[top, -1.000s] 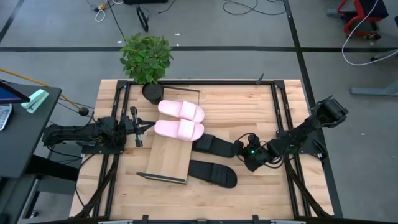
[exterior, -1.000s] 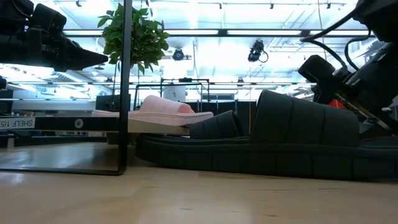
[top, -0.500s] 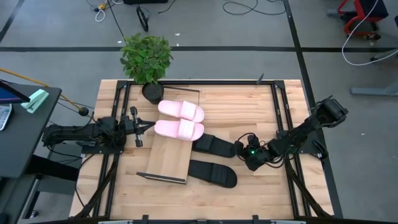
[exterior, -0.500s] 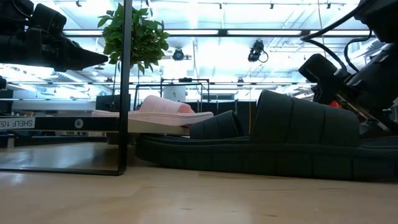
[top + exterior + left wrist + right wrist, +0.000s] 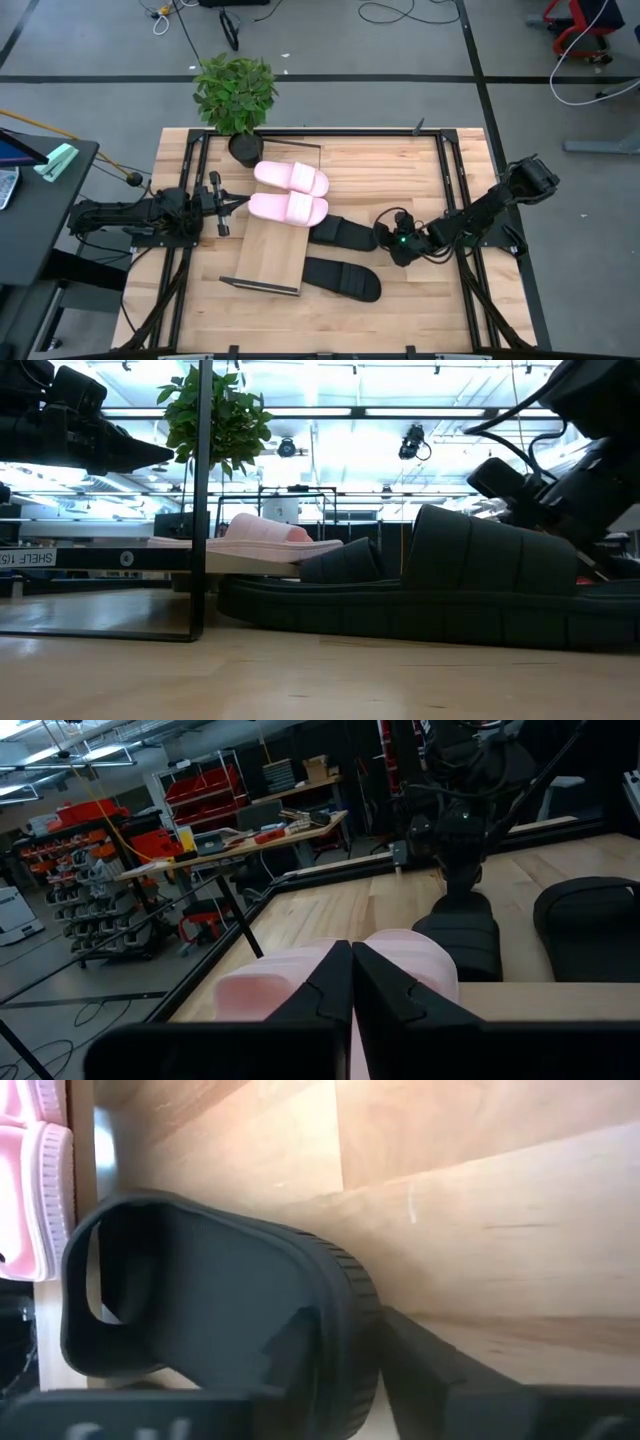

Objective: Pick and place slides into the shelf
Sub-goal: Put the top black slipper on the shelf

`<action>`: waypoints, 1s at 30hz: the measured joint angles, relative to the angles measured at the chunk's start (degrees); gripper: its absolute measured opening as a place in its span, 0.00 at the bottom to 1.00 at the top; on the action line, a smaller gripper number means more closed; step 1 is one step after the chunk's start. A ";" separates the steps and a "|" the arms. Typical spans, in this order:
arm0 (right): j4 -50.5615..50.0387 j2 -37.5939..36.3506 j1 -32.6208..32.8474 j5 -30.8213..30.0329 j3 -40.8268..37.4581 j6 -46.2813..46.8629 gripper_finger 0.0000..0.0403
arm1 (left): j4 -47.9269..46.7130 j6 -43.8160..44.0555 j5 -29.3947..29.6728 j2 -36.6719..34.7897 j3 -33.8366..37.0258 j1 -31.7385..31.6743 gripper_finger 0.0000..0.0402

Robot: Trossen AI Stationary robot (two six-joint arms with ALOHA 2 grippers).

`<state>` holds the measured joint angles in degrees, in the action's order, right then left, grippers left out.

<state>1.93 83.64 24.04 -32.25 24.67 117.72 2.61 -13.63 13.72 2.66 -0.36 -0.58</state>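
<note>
Black rubber heel rim of upper black slide sits between right gripper fingers, one inside, one outside, closing on edge. Needs pinch seated deep before lift, sole kept level, toe cleared over shelf edge. Second black slide flat on worktop. Pink slides already on shelf's far end. Left gripper parked beside them, fingers pressed together, empty.
</note>
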 joint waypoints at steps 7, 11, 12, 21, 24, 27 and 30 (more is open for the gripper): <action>-1.47 0.00 0.10 0.32 0.02 -1.03 0.13 | 0.00 -0.01 0.00 0.00 -0.01 0.01 0.06; -2.53 -0.01 1.03 1.31 0.08 0.75 0.13 | 0.00 0.00 0.00 0.00 -0.02 0.00 0.04; -3.14 -0.03 1.51 1.29 0.14 1.88 0.13 | 0.00 -0.02 0.00 0.00 -0.02 0.00 0.04; -24.23 -7.03 5.83 3.30 4.32 7.60 0.12 | 0.00 -0.02 0.00 0.00 -0.01 0.00 0.06; -36.32 -10.61 6.82 3.37 8.63 8.66 0.12 | 0.00 -0.02 0.00 0.00 -0.02 0.02 0.06; -47.23 -12.97 6.95 3.10 13.90 8.44 0.12 | 0.00 -0.02 0.00 0.00 -0.02 0.00 0.05; -57.77 -14.01 6.92 2.74 19.81 7.74 0.12 | 0.01 -0.02 0.00 0.00 -0.01 0.00 0.04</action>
<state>-55.84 69.63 30.96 -29.51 44.47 125.46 2.62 -13.65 13.72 2.66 -0.37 -0.58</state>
